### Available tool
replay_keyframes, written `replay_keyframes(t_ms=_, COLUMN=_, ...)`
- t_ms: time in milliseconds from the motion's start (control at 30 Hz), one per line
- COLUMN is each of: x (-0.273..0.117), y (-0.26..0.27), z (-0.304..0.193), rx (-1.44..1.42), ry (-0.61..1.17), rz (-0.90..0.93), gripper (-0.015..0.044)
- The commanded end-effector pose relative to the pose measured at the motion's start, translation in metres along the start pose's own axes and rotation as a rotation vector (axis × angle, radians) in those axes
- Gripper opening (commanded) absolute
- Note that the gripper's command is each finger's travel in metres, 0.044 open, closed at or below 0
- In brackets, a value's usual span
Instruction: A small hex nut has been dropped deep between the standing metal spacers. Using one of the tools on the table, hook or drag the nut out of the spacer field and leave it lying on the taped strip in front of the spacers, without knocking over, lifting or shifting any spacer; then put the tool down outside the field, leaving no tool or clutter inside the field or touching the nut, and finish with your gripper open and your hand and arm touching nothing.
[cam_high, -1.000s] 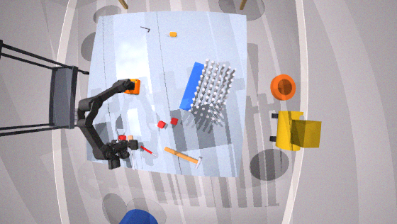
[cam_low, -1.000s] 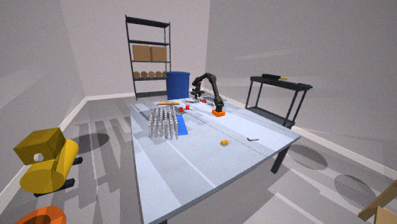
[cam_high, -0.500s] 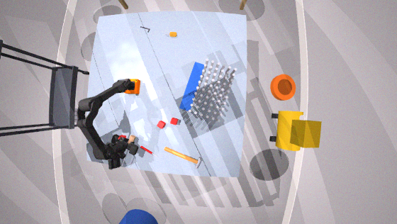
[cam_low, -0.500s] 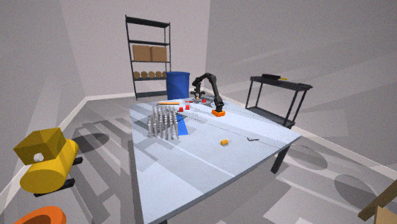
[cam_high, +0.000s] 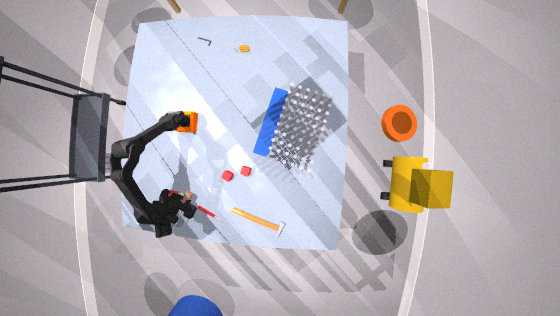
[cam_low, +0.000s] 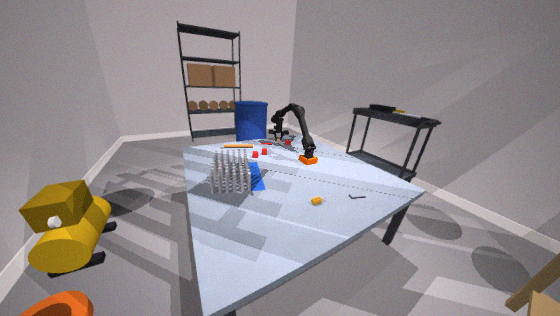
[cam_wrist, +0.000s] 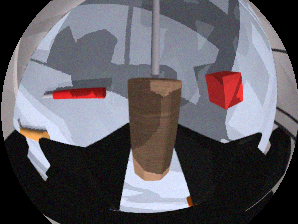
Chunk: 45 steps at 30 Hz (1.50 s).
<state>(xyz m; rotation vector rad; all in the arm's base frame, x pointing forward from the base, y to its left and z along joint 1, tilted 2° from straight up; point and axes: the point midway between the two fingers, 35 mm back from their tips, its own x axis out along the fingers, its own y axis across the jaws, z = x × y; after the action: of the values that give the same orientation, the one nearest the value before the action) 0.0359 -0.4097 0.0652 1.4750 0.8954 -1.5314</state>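
Observation:
My gripper (cam_high: 185, 201) (cam_low: 278, 135) (cam_wrist: 152, 127) is shut on the wooden handle (cam_high: 188, 195) (cam_wrist: 154, 117) of a tool, over the near-left part of the table in the top view, well away from the spacers. The tool's thin grey shaft (cam_wrist: 155, 40) runs up out of the wrist view; its tip is not visible. The pale metal spacers (cam_high: 301, 125) (cam_low: 230, 172) stand in a dense block at the right of the table in the top view. The blue taped strip (cam_high: 262, 145) (cam_low: 258, 182) lies along their left side. I cannot make out the hex nut in any view.
A red-handled tool (cam_high: 206, 212) (cam_wrist: 80, 93) and a hammer (cam_high: 257, 219) (cam_low: 238, 146) lie near the gripper. A red block (cam_low: 288, 142) (cam_wrist: 224, 90) is beside it; two more (cam_high: 227, 175) (cam_high: 245, 171) lie towards the spacers. A hex key (cam_high: 205, 39) and orange piece (cam_high: 244, 48) lie opposite.

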Motion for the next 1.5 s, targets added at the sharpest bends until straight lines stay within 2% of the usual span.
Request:
replay_keyframes(t_ms=0, x=0.007, y=-0.001, z=-0.001, rx=0.005, ry=0.004, rz=-0.002, gripper=0.0)
replay_keyframes(t_ms=967, x=0.047, y=-0.002, z=-0.003, rx=0.0, ry=-0.002, rz=0.001, gripper=0.0)
replay_keyframes(t_ms=1467, x=0.043, y=-0.001, z=-0.002, rx=0.0, ry=-0.002, rz=0.001, gripper=0.0394)
